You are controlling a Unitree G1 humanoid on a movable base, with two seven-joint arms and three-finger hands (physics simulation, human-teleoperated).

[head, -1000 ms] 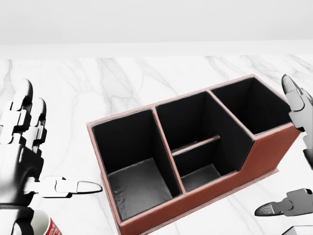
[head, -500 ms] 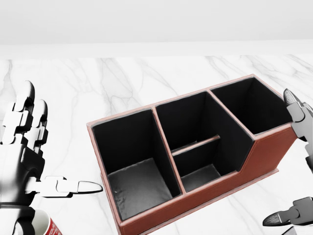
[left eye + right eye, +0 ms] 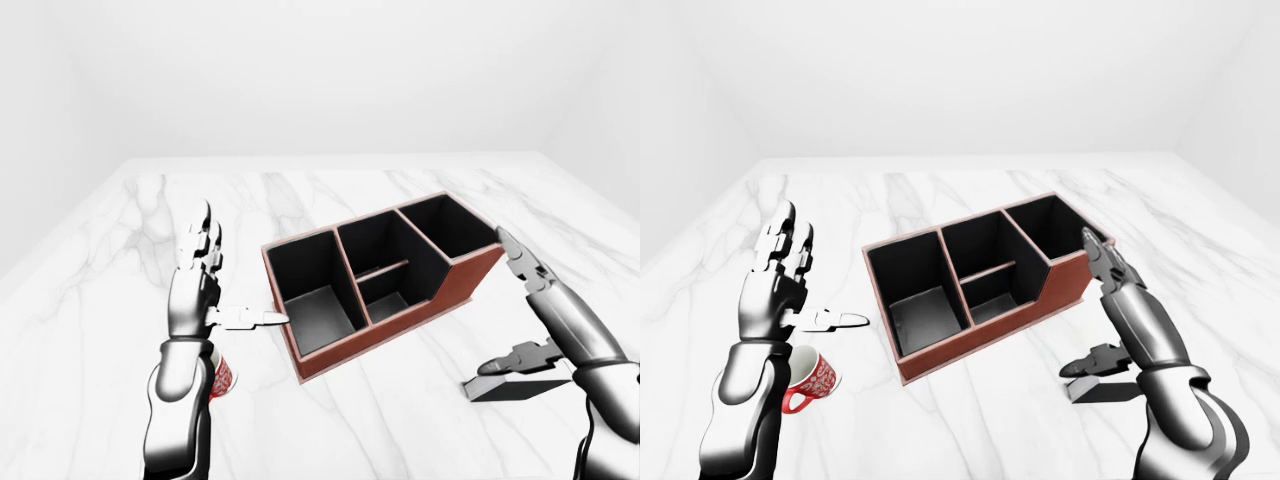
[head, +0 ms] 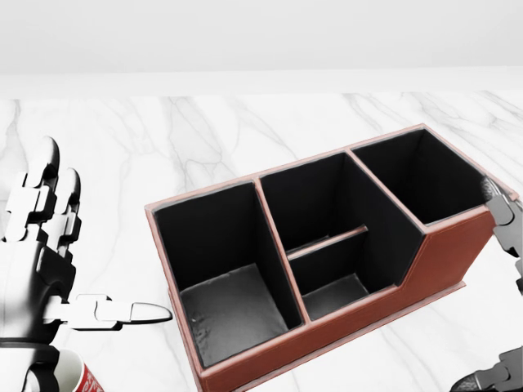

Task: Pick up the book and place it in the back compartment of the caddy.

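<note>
The right hand (image 3: 545,320) has dropped toward the lower right of the left-eye view over the last second, its fingers apart and thumb just above the flat dark book (image 3: 517,389) lying on the marble table (image 3: 120,260), which I judge to be the approach to the grasp. The left hand (image 3: 200,290) stays spread and empty at centre left, above a red mug (image 3: 810,378). The caddy (image 3: 380,280) sits mid-frame, empty, with bare marble around it.
</note>
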